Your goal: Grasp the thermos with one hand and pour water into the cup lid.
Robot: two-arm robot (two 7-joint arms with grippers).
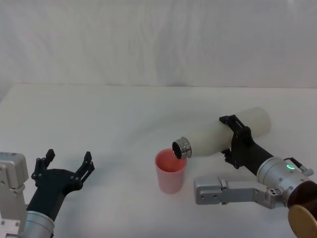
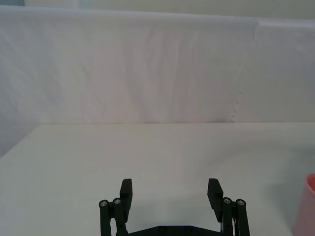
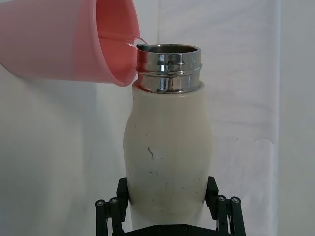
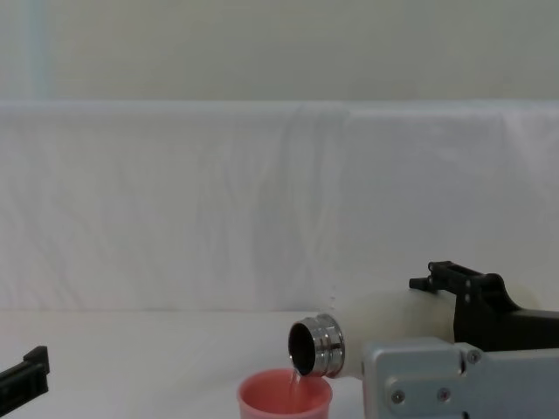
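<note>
Pouring now: right gripper clamped round the thermos mid-body, long axis near horizontal, steel neck pointing toward robot's left & dipped just over the cup lid rim, w/ a thin stream showing in chest view. Cup stands upright on the table, directly below the mouth. Left gripper idle, jaws apart, well apart from cup, nothing in the way. Judgement: next, hold tilt, then right the bottle.
</note>
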